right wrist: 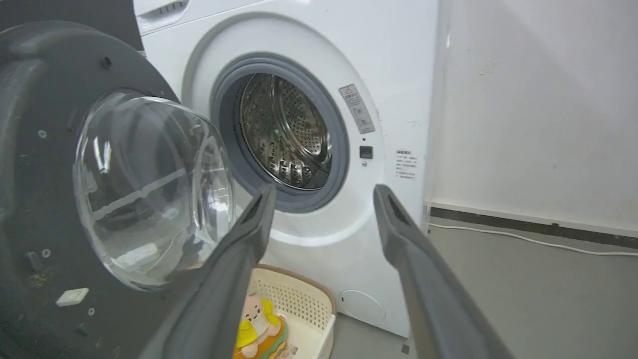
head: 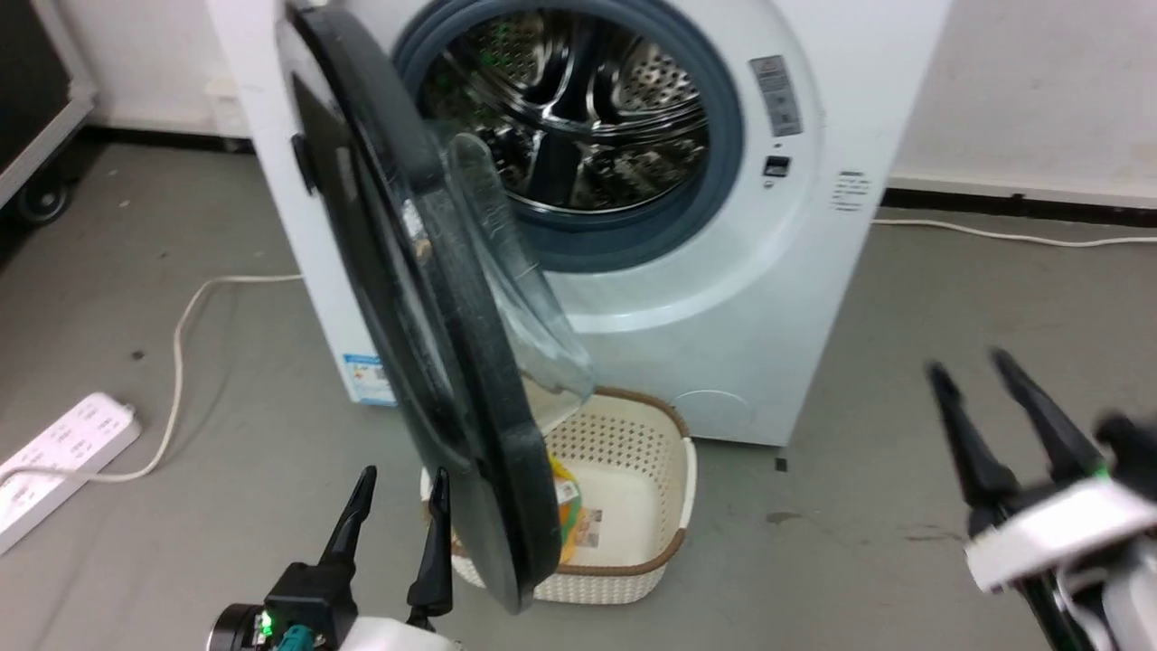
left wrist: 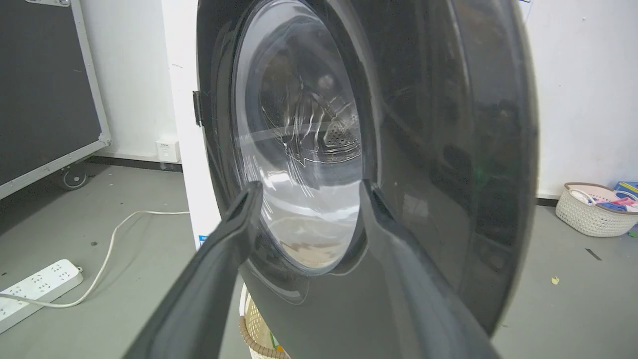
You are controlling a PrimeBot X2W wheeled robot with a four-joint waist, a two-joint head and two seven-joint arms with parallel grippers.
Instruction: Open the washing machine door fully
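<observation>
The washing machine (head: 741, 298) is a white front-loader with a grey rubber ring and steel drum (head: 578, 117). Its door (head: 411, 298), a glossy black disc with a clear glass bowl (head: 515, 298), stands roughly at right angles to the machine's front, hinged on the left. My left gripper (head: 402, 479) is open, just left of the door's lower outer face and near its rim. In the left wrist view the door (left wrist: 438, 164) looms close past the open left gripper (left wrist: 309, 192). My right gripper (head: 972, 366) hangs open at the lower right, well clear; the right wrist view shows the door's inner side (right wrist: 45, 199) and machine (right wrist: 398, 99).
A cream perforated basket (head: 664, 506) with a yellow soft toy (right wrist: 256, 319) sits on the floor under the door. A white power strip (head: 54, 461) and cable (head: 181, 344) lie to the left. A black wheeled case (left wrist: 45, 89) stands far left, another laundry basket (left wrist: 593, 209) to the right.
</observation>
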